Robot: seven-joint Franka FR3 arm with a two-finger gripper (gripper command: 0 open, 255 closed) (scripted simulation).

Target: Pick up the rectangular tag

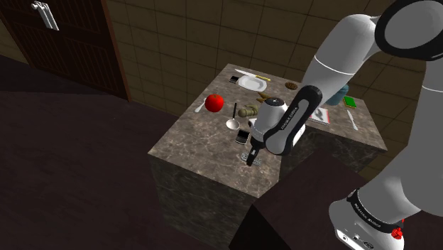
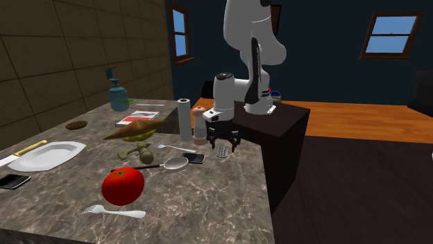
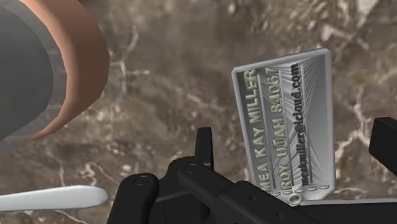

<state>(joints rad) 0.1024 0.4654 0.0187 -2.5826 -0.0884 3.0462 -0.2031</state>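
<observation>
The rectangular tag is a silver-grey plate with raised lettering, lying flat on the brown marbled counter. My black gripper hangs open just above it. One finger stands off the tag's one long side and the other finger beyond its other side, neither touching it. In the second exterior view the gripper hovers over the tag near the counter's edge beside the stand. The shoulder view has the gripper low over the counter's near side.
Close beside the gripper stand a grey cylinder with a brown band, a white roll and a dark phone. A spoon, red tomato, fork and white plate lie farther off. The stand adjoins the counter.
</observation>
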